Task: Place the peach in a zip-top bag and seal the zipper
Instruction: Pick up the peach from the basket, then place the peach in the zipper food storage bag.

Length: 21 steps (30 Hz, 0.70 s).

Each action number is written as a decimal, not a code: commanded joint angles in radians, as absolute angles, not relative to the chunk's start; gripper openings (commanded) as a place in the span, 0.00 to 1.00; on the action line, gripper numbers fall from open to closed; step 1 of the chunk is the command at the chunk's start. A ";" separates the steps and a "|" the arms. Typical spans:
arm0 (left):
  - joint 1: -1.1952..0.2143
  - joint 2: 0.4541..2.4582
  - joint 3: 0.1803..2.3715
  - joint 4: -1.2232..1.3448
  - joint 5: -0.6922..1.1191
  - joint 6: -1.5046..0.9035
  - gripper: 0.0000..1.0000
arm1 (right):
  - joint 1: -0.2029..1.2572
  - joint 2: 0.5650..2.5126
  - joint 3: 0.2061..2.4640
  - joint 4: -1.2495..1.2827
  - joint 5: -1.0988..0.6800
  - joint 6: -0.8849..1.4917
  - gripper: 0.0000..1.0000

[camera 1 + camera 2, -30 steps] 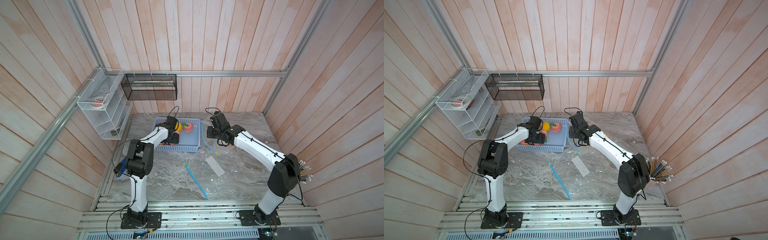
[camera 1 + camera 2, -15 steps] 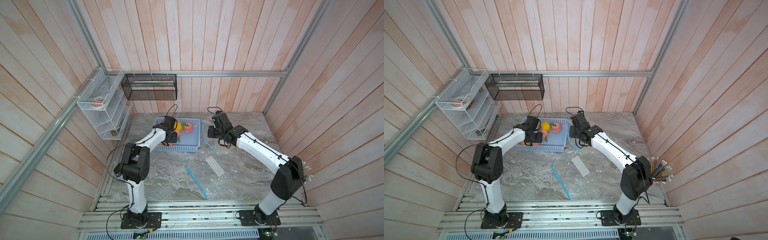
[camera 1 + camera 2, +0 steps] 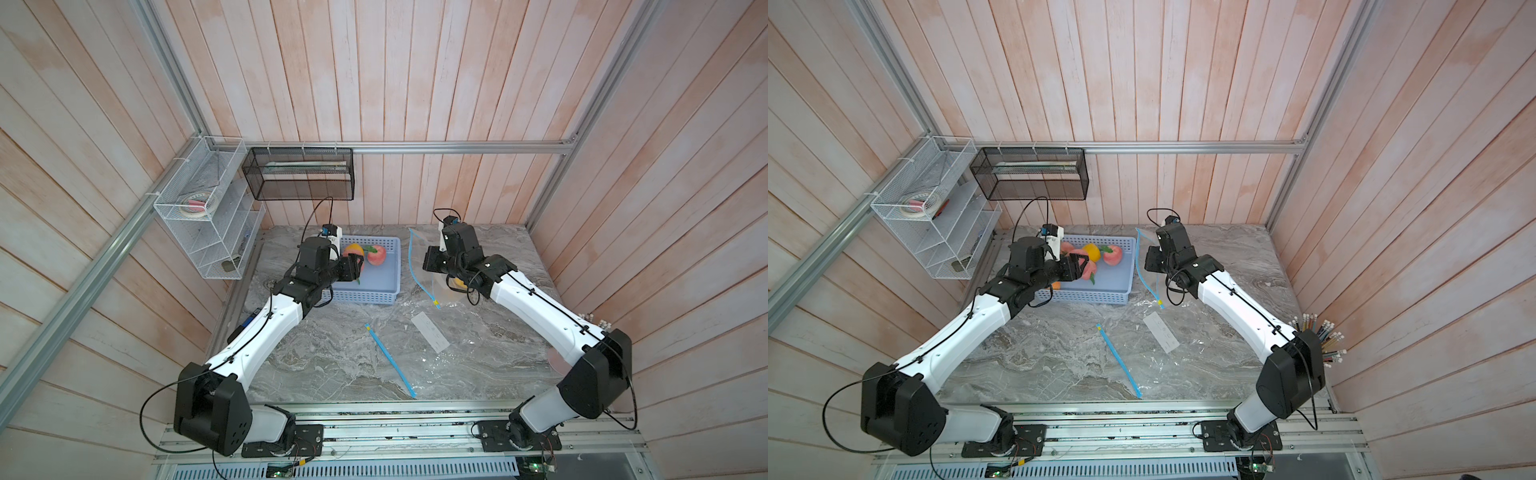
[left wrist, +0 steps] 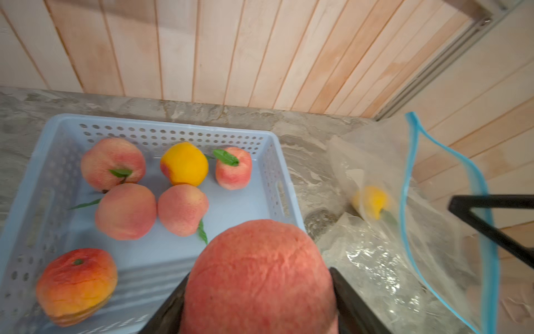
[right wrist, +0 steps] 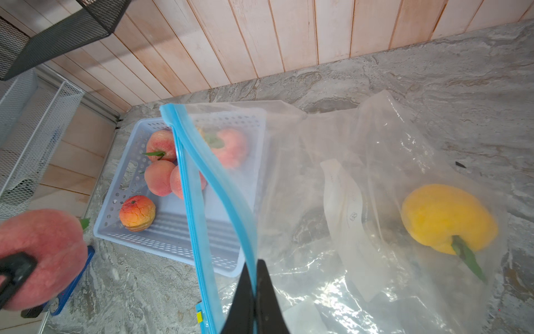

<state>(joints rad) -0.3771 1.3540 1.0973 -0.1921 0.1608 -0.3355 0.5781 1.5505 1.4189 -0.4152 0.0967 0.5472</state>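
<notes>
- Since the earlier top views, the left arm has dropped its elbow toward the front rail. Its left gripper (image 3: 353, 268) has drawn back a little from the far part of the blue basket (image 3: 361, 297). The right arm has hardly changed.
- At the left, the left gripper is clamped on one peach (image 4: 260, 274). One of the black fingers (image 4: 349, 300) presses on each side of the fruit, low on its body, so most of the peach stands out past the fingertips.
- This peach hangs above the basket, short of the side nearest the bag. It is not yet at the bag.
- The other fruits (image 4: 124, 211) lie loose on the basket floor, well apart from the jaws.
- In the middle of the table (image 3: 332, 365) a second bag (image 3: 430, 338) lies flat, and no gripper touches it.
- To the right, the zip-top bag (image 5: 361, 138) is raised by one lip of its blue zipper (image 5: 193, 202). I judge it is held so in order that the mouth gapes toward the coming peach.
- The right gripper (image 5: 254, 266) has its jaws pressed together on that zipper lip, and the other lip sags away from it.
- A yellow fruit (image 5: 445, 217) already rests deep inside the bag, on the table.
- The zipper is not yet sealed, and I judge the step in hand is carrying the peach to the mouth.
</notes>
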 commanded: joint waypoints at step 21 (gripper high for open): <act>-0.580 1.508 1.017 0.604 0.546 -0.702 0.60 | 0.512 1.469 1.391 -0.359 -0.088 0.537 0.00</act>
